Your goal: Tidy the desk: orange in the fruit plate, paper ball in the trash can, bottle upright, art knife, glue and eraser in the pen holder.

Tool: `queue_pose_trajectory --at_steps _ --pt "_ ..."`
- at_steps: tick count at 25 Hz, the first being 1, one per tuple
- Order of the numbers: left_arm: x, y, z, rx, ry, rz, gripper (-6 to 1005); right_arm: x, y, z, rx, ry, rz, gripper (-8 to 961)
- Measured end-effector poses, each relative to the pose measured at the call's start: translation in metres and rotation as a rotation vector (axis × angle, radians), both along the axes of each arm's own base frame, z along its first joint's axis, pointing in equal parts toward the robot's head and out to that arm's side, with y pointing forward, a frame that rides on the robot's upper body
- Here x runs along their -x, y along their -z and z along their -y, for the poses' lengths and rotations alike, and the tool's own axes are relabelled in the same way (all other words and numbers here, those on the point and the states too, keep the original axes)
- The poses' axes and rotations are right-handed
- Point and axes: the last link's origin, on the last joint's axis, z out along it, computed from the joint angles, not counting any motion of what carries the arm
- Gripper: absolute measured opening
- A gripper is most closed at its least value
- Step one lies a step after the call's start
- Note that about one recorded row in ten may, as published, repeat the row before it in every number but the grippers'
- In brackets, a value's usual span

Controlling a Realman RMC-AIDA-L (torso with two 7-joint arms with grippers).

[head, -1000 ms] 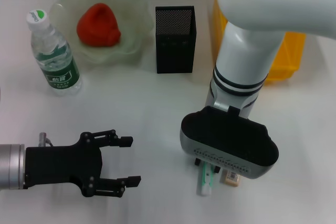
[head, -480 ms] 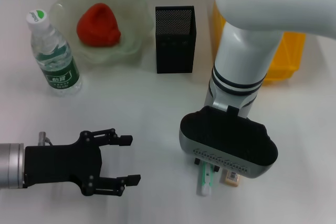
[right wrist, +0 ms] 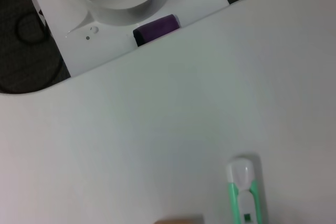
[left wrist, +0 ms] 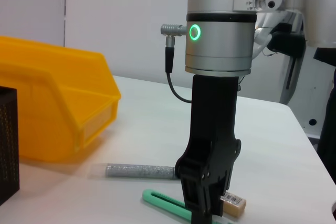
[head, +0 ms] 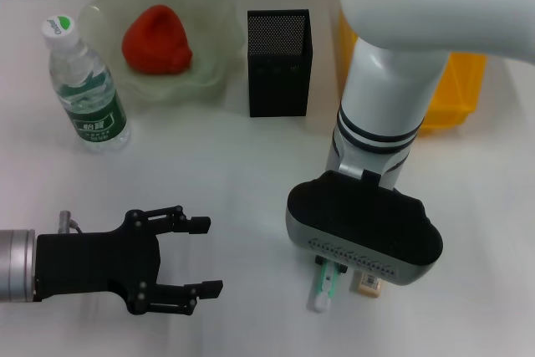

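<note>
The reddish orange (head: 156, 39) lies in the pale green fruit plate (head: 213, 14). To the plate's left the bottle (head: 84, 89) stands upright. The black mesh pen holder (head: 280, 60) is at the back centre. A green art knife (head: 321, 286) and a small eraser (head: 369, 284) lie at the front, partly under my right wrist. My right gripper (left wrist: 205, 214) reaches down right at the art knife (left wrist: 163, 202), with the eraser (left wrist: 233, 203) just beside it. A grey glue stick (left wrist: 139, 171) lies nearby. My left gripper (head: 207, 256) hovers open at the front left. The paper ball is out of view.
A yellow bin (head: 456, 89) stands at the back right, behind my right arm. In the right wrist view the art knife (right wrist: 244, 195) lies on the white table, with the robot's base (right wrist: 121, 9) beyond the table's edge.
Hardly anything: my left gripper has stayed in place, still open. My right arm stays over the art knife.
</note>
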Motion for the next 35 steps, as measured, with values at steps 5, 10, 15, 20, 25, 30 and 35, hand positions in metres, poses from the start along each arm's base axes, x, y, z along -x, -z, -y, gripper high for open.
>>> queue_pose_trajectory --at_steps 5,10,15,20,25,30,35 --pt "0.000 -0.001 0.001 0.005 0.003 0.006 843 0.000 0.001 0.000 -0.004 -0.001 -0.006 222" --pt "0.000 -0.001 0.001 0.006 0.000 0.006 843 -0.001 0.001 0.000 -0.005 0.004 -0.006 203" --pt "0.000 -0.001 0.001 0.006 -0.001 0.007 843 -0.002 0.001 0.000 -0.007 0.006 -0.008 183" --pt "0.000 -0.002 0.002 0.005 -0.004 0.008 843 0.000 0.000 0.000 -0.015 0.020 -0.021 171" --pt "0.002 -0.004 0.002 -0.003 -0.015 0.011 843 0.006 -0.007 -0.004 -0.035 0.075 -0.052 167" --pt "0.005 -0.012 0.002 -0.031 -0.033 0.029 843 0.012 -0.021 -0.010 -0.061 0.161 -0.105 167" --pt "0.008 -0.017 0.002 -0.050 -0.042 0.036 843 0.011 -0.039 -0.019 -0.121 0.241 -0.185 166"
